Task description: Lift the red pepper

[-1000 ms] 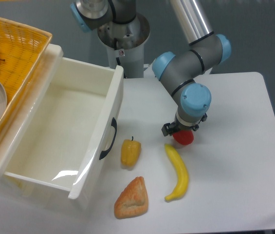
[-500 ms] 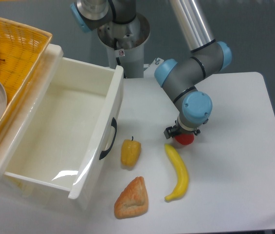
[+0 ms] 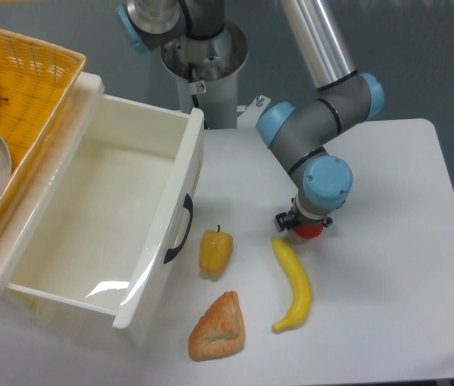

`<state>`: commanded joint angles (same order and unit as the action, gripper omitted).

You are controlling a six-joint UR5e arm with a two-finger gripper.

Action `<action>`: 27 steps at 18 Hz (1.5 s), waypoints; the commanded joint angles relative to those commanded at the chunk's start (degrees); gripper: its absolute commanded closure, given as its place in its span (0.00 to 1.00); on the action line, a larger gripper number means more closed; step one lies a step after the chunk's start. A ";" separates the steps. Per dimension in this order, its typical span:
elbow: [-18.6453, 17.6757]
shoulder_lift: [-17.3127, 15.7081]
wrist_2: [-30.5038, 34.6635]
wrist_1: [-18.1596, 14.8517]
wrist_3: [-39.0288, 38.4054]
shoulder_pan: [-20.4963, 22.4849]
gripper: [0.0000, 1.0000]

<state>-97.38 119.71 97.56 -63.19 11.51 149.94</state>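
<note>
Standing open, the white drawer (image 3: 90, 233) beside the basket (image 3: 30, 76) holds nothing.

The red pepper (image 3: 308, 232) is a small, glossy, bright-red object sitting on the white table, right of centre and just above the upper tip of a yellow banana. Only a low crescent of its red skin shows, since most of it is covered from above by the robot's wrist and gripper, so its stem and exact pose cannot be made out. It lies well to the right of the yellow pepper and the open white drawer, and appears to rest on the tabletop.
</note>
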 joint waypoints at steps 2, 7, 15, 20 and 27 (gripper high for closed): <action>0.26 0.00 -0.09 0.09 0.17 0.00 0.72; 3.33 -0.35 -0.53 -0.09 2.45 0.00 0.79; 7.91 -2.01 -1.76 -0.79 17.90 -0.09 0.79; 9.14 -3.86 -4.40 -1.93 34.58 1.05 0.79; 11.42 -4.74 -4.57 -2.29 59.91 4.30 0.78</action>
<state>-85.96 114.96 92.99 -65.48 71.42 154.24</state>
